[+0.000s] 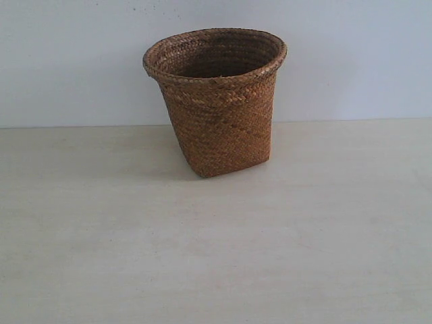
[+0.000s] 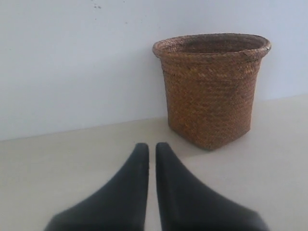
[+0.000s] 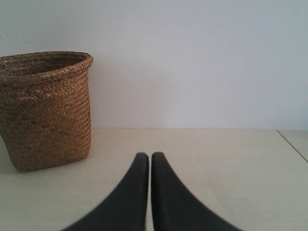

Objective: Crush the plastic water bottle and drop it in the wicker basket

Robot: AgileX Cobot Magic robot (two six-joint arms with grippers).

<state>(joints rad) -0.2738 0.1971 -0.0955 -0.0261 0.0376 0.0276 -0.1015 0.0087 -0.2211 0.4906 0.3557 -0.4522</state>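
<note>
The brown wicker basket [image 1: 216, 101] stands upright at the back middle of the pale table; it also shows in the left wrist view [image 2: 210, 89] and the right wrist view [image 3: 44, 108]. The plastic water bottle is not in any view; the basket's inside is mostly hidden. My left gripper [image 2: 151, 146] is shut with nothing between its black fingers, high over the table, short of the basket. My right gripper [image 3: 146, 156] is likewise shut and empty, off to the basket's other side. Neither gripper shows in the exterior view.
A plain white wall [image 1: 351, 54] rises just behind the basket. The pale table [image 1: 216, 256] stretches toward the front. A seam or table edge [image 3: 292, 144] shows in the right wrist view, far from the basket.
</note>
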